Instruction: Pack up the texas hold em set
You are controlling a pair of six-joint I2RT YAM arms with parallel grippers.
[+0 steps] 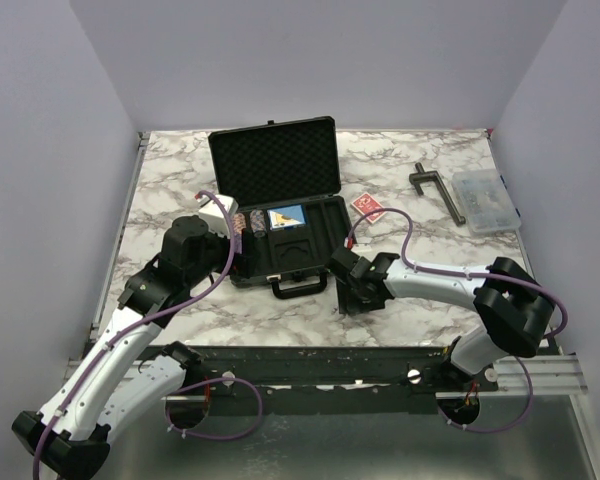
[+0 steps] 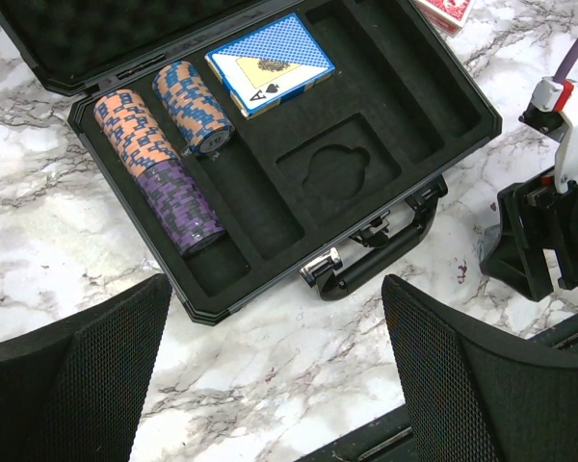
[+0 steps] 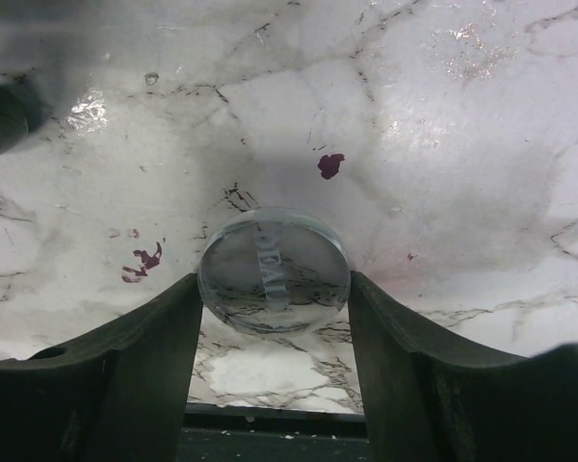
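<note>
The right gripper (image 3: pixel 275 287) pinches a clear round plastic disc (image 3: pixel 275 255) lying flat on the marble worktop (image 3: pixel 443 144), while the left gripper (image 2: pixel 275 308) hangs wide open and empty, and the disc's slick thin edge could squirt free.

Bare tabletop (image 1: pixel 270 318) before case handle (image 1: pixel 298 286); right end effector (image 1: pixel 352 298) just beside; raised lid (image 1: pixel 275 160) behind.

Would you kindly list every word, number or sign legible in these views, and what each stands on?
"A" with a spade sign: on the blue card deck in the case.
Lettering on the clear disc: too blurred to read.
On the chip stacks and the red card deck: nothing readable.
</note>
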